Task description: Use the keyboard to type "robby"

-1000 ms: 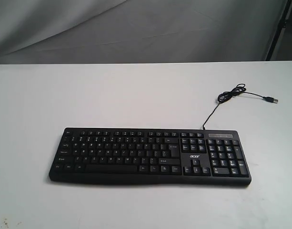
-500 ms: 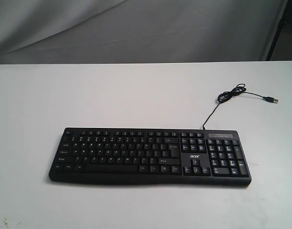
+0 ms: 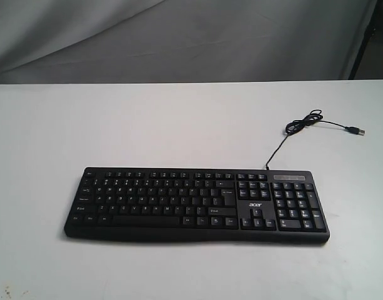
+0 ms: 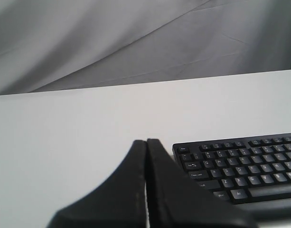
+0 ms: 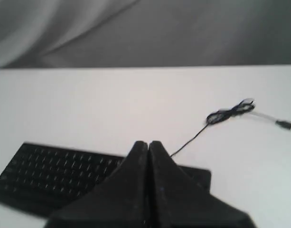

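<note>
The black keyboard (image 3: 197, 203) with white legends and an acer logo lies flat near the table's front, its number pad to the right. Its thin black USB cable (image 3: 303, 124) coils behind the right end. Neither arm shows in the exterior view. In the left wrist view my left gripper (image 4: 146, 141) is shut with nothing in it, hanging short of the keyboard (image 4: 245, 166) by its Esc corner. In the right wrist view my right gripper (image 5: 147, 143) is shut and empty, with the keyboard (image 5: 55, 173) partly hidden behind its fingers and the cable (image 5: 228, 114) beyond.
The white table (image 3: 179, 125) stretches behind and around the keyboard. A grey cloth backdrop (image 3: 179, 37) hangs behind the table's far edge. A dark stand leg (image 3: 363, 44) shows at the far right.
</note>
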{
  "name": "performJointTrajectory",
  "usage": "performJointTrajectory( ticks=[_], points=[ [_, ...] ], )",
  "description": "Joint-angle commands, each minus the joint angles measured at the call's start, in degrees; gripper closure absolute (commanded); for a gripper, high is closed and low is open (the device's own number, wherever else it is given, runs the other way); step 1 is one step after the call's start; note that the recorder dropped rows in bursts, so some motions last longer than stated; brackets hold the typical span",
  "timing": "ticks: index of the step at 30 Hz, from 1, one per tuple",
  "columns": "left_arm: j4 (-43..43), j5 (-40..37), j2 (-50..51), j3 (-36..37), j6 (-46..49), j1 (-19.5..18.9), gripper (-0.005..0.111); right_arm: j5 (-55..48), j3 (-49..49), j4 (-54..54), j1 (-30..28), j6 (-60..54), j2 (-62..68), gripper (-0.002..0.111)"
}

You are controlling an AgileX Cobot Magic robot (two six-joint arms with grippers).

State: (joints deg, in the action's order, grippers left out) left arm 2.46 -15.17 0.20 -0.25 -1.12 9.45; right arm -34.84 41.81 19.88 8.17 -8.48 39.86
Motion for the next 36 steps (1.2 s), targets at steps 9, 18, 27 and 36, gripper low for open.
performJointTrajectory(
  ticks=[9,18,27,36],
  points=[
    [0.3,0.4,-0.2,0.2,-0.2,0.4,0.107,-10.0,16.4,-0.2,23.0,-15.8,30.5,0.108],
    [0.3,0.4,-0.2,0.2,-0.2,0.4,0.107,1.2,23.6,0.3,31.5,-18.2,51.9,0.108],
    [0.3,0.4,-0.2,0.2,-0.2,0.4,0.107,16.5,24.4,5.3,37.3,-20.3,64.6,0.108],
    [0.3,0.4,-0.2,0.2,-0.2,0.4,0.107,12.8,38.0,5.2,37.3,-24.0,76.2,0.108]
  ],
)
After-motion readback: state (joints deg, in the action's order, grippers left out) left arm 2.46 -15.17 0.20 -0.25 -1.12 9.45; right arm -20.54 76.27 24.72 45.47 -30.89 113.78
